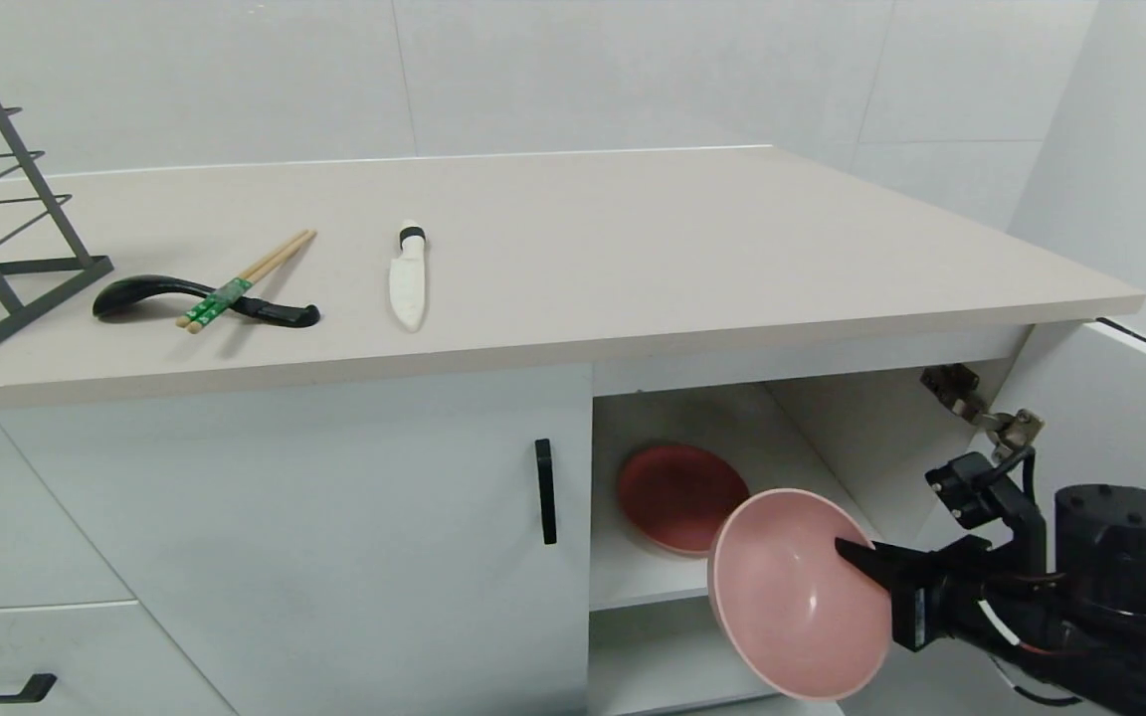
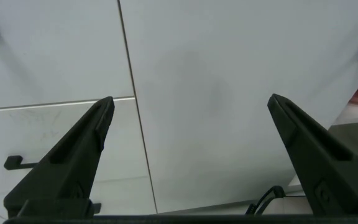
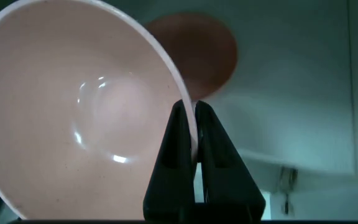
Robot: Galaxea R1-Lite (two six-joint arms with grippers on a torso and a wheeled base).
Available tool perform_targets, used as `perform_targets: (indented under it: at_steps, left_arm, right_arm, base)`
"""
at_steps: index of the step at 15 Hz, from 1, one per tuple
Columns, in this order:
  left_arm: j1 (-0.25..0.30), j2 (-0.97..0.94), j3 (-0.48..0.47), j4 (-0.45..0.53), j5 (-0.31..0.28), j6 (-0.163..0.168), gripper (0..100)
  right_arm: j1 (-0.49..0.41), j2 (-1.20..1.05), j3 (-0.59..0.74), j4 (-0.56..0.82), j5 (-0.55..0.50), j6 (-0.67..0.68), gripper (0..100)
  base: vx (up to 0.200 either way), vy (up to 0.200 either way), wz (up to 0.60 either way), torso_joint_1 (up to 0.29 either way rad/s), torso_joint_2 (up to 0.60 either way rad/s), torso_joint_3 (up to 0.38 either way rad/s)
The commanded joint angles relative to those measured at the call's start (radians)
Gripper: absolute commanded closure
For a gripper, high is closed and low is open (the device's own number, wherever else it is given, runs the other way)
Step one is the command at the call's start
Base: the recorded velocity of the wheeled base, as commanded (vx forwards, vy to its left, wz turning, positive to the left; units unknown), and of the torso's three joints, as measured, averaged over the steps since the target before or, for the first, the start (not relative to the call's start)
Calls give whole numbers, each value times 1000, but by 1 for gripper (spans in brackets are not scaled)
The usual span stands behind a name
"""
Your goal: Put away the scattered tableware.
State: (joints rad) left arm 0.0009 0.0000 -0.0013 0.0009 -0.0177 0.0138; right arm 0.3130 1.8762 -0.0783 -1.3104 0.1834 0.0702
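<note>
Beige countertop [image 1: 633, 229] over an open cabinet [image 1: 837, 433], pink bowl [image 1: 792, 597] tilted before its opening, rim pinched by the right gripper [image 1: 847, 552], red plate [image 1: 677, 495] on the shelf [image 1: 633, 579] inside, left gripper [image 2: 191, 102] spread wide, black spoon [image 1: 135, 293], white knife [image 1: 408, 283], chopsticks [image 1: 255, 273] on top.

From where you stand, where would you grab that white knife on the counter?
Probably by the black-banded handle, coming down from above: the knife lies flat on the counter, blade pointing toward the front edge.
</note>
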Motion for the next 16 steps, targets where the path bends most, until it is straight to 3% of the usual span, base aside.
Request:
perform_targets:
  at_steps: [1, 8, 16]
  left_arm:
    - [1, 2, 1, -1, -1, 0, 0]
    - [1, 2, 1, 1, -1, -2, 0]
    - [1, 2, 1, -1, -1, -2, 0]
  right_arm:
    - [-8, 251, -107, -122, -2, 6, 100]
    - [-18, 466, -451, -119, -10, 11, 100]
    - [-52, 569, -612, -92, -44, 29, 100]
  base:
    - [0, 0, 0, 0, 0, 0]
    - [0, 0, 0, 0, 0, 0]
    - [0, 0, 0, 0, 0, 0]
